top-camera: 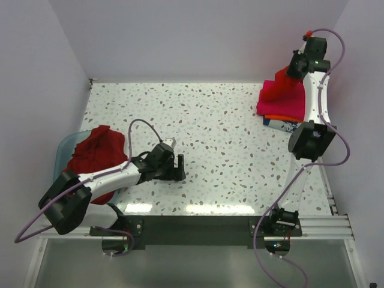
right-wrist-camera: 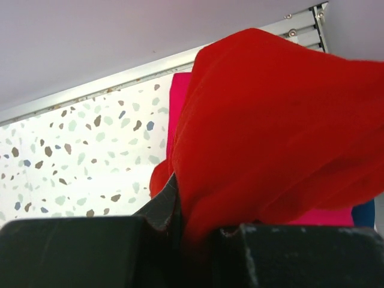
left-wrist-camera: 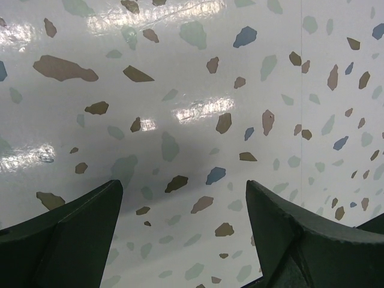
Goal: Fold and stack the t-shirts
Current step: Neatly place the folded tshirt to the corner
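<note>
The right hand (right-wrist-camera: pixel 182 229) is clenched on a fold of the bright red t-shirt (right-wrist-camera: pixel 270 132), which hangs bunched just above the stack (top-camera: pixel 271 108) of magenta, orange and white-and-blue shirts at the far right corner of the surface (top-camera: pixel 228 132). By my reading it need only go straight down. The left hand (top-camera: pixel 178 167) hovers released over bare surface, well apart from that stack but nearer the crumpled red shirt (top-camera: pixel 96 155) in the teal tub (top-camera: pixel 63 147) on its left.
</note>
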Available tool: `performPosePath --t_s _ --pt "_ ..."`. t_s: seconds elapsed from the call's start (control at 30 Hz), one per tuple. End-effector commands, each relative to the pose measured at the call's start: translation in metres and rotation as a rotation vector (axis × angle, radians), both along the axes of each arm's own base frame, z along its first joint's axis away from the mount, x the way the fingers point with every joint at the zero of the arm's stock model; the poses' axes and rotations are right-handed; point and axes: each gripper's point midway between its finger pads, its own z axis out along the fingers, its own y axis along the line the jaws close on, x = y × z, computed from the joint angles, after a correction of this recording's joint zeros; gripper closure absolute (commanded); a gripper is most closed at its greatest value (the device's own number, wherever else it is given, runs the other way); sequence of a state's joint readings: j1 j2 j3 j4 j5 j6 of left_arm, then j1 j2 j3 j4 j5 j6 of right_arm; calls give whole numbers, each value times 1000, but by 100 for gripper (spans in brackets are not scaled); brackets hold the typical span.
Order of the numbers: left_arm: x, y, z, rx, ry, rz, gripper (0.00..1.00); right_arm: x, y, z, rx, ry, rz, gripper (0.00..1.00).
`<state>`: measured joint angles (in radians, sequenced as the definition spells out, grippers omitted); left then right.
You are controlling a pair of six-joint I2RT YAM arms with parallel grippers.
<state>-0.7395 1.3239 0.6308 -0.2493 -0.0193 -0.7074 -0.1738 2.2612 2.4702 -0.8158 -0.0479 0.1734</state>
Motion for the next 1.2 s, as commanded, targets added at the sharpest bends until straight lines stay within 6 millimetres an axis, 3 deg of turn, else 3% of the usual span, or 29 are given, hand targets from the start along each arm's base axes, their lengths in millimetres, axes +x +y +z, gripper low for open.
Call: performPosePath --t_s 0.0,0.2,0.43,0.57,0.63,0.67,0.73,0.77,0.9,1.1,1.13,1.17 --pt "3 -3 6 -36 -8 19 11 8 12 3 4 -22 60 100" --pt "6 -3 9 -28 -16 23 11 11 0 -16 8 3 48 100" --pt "6 -6 0 -24 6 21 11 17 10 13 57 -86 71 100" --pt "5 -6 -3 -20 13 16 11 15 -6 8 29 -68 16 100" --pt "4 -4 -3 -14 14 18 11 11 -20 5 -2 -55 -28 95" --pt "4 -4 -1 -17 10 15 11 9 -25 0 -15 -40 -47 91" --pt "4 -3 0 -13 6 15 11 4 -40 -1 -62 -23 -115 69" --pt "5 -3 1 -14 1 11 10 2 -46 -1 -81 -16 -136 38" --pt "9 -2 12 -4 -32 0 6 -14 -59 11 -138 -20 -216 2" --pt "17 2 40 -6 -116 -2 2 -62 -63 38 -177 -50 -285 1" --pt "19 2 43 -7 -122 4 2 -70 -62 39 -179 -48 -291 1" --pt "19 4 46 -6 -130 7 1 -82 -63 25 -185 -8 -305 1"
